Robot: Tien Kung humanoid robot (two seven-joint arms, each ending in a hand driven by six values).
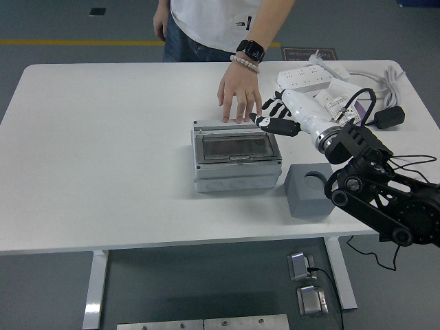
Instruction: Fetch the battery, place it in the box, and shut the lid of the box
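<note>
The grey box (236, 163) stands mid-table with its clear lid (232, 146) lying flat and closed on top. Through the lid only a dim dark shape shows, so the battery cannot be made out. My right hand (276, 120) hovers just past the box's right rear corner, fingers spread and holding nothing. A person's hand (238, 96) rests with its fingertips on the box's back edge. My left arm is out of sight.
A grey block with a round recess (309, 190) sits right of the box, close to my right forearm. White power strips (302, 80), a black adapter (389, 117) and cables crowd the far right corner. The person stands at the far side.
</note>
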